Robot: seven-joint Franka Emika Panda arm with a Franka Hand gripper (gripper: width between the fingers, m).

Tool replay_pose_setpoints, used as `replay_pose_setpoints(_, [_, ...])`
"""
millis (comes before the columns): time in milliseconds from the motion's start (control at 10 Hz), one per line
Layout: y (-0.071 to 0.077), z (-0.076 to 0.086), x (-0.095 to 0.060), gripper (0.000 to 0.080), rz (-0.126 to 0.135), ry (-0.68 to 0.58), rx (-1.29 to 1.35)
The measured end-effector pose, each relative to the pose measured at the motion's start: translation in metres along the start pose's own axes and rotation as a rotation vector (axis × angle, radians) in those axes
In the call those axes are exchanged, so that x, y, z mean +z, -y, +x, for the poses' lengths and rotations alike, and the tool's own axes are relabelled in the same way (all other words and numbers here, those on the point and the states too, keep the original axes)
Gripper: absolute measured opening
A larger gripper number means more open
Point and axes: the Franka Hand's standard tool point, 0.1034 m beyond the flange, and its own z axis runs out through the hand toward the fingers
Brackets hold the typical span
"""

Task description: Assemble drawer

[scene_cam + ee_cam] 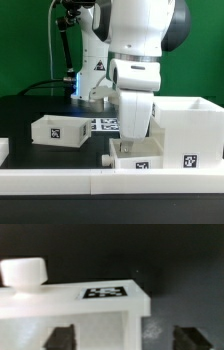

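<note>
A shallow white drawer tray (140,160) with a square tag lies against the front rail, directly under my gripper (124,146). In the wrist view this tray (70,308) shows a round white knob (22,272) and its tag (107,292). My gripper (125,339) is open. One finger (62,336) is over the tray and the other finger (188,336) is over the black table, so they straddle the tray's side wall. A second tray (55,130) lies at the exterior view's left. The tall casing (188,125) stands at the right, next to the tray under my gripper.
Low white border rails (90,182) run along the front of the black table. The marker board (103,125) lies flat behind the gripper, between the left tray and the casing. The arm's base and cables stand at the back.
</note>
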Motion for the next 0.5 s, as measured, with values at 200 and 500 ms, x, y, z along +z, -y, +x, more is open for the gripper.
replay_pose_setpoints(200, [-0.003,-0.004,-0.012,0.0632,0.008,0.006,0.003])
replay_pose_setpoints(500, [-0.021,-0.025,-0.021,0.0649,0.043,0.019,-0.035])
